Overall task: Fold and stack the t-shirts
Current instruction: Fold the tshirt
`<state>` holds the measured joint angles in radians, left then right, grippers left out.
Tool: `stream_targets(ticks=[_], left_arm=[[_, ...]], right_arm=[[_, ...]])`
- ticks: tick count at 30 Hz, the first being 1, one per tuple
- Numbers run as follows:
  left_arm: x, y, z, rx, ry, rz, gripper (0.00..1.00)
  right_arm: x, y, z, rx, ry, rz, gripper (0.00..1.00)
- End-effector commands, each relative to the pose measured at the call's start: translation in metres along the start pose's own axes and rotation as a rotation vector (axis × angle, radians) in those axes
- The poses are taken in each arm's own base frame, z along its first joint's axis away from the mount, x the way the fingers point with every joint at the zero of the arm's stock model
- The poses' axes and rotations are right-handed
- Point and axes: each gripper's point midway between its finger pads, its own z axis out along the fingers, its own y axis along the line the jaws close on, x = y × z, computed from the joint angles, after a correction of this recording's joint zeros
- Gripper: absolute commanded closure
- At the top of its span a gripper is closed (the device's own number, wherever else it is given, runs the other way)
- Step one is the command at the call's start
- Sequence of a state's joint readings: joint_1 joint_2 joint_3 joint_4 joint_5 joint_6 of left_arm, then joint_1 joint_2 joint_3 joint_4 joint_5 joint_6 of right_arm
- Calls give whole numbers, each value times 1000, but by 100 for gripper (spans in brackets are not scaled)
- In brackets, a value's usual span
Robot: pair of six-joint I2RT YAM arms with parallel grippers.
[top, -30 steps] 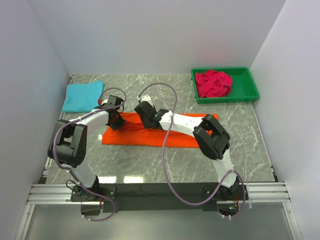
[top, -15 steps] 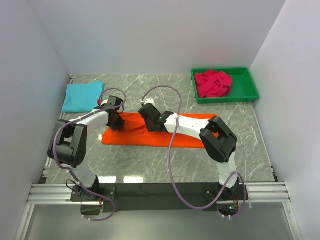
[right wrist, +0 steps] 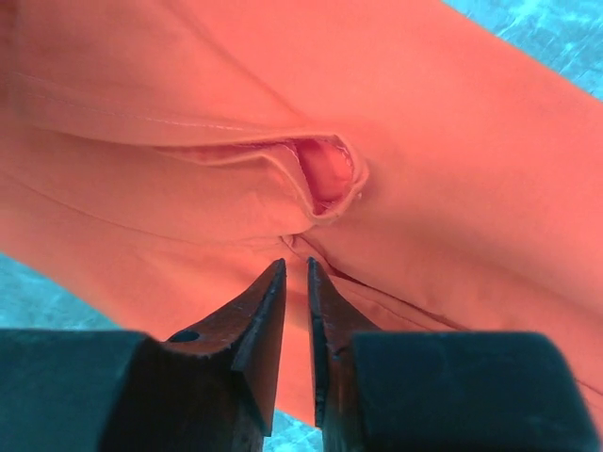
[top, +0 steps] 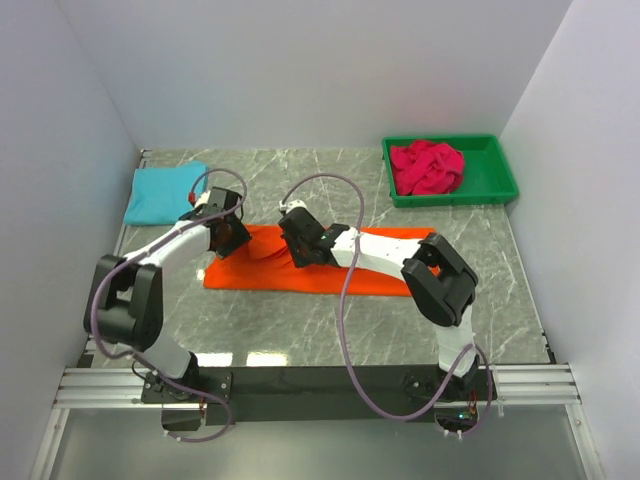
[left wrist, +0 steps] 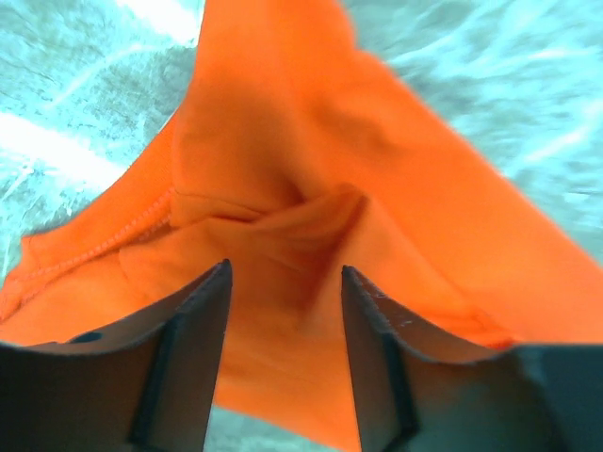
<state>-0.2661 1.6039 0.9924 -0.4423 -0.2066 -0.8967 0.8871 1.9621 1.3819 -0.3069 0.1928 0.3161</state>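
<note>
Top external view shows the orange t-shirt [top: 270, 275] flat on the bench [top: 330, 180], left of the green bin [top: 470, 198]. Only the wrist views show the left claw [left wrist: 285, 273] apart and the right claw [right wrist: 295, 266] nearly together, both over its cloth.

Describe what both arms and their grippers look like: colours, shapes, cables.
Both the left arm and right arm have white rounded link shells between bulky black joint housings. A greyish-purple cable loops loosely along each. The left gripper has dark, broad, flat fingers with ridged edges; the right gripper has dark fingers tapering to thin points. No markings are legible.
</note>
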Motion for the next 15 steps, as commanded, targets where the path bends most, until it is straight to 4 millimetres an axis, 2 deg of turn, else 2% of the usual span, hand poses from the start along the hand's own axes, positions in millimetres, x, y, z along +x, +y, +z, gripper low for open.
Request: stream_targets(ticks=[1, 6, 9, 11, 15], left_arm=[[-24, -19, -35, 87, -74, -37, 43], [-22, -29, -46, 150, -51, -35, 35], [-10, -30, -36, 155, -7, -22, 35], [-5, -28, -30, 146, 11, -19, 38], [3, -27, -17, 132, 43, -4, 45]], right_arm=[[-48, -2, -34, -38, -133, 36, 76], [-67, -10, -39, -81, -161, 99, 64], [-79, -13, -37, -120, -170, 145, 63], [-92, -17, -36, -133, -189, 196, 63], [-101, -21, -23, -163, -186, 269, 64]])
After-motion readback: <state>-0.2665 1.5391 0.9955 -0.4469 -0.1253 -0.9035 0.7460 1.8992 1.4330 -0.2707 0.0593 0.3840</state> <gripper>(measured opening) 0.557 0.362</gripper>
